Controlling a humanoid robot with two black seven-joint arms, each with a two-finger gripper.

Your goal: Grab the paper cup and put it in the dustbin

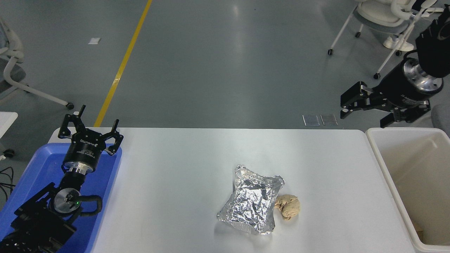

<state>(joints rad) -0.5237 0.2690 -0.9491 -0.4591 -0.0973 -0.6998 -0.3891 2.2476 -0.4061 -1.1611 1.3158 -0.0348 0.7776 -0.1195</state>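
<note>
Dustbin [381,165] beside table; right gripper [362,109] empty.

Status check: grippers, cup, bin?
Right gripper open, empty, raised beside dustbin. Left gripper open, parked over blue tray. No paper cup visible on table.

On the table [175,168], the foil bag [251,203] lies near the middle with the paper ball [288,206] touching its right side, the tray [42,168] far to its left and the dustbin [386,168] far to its right.
</note>
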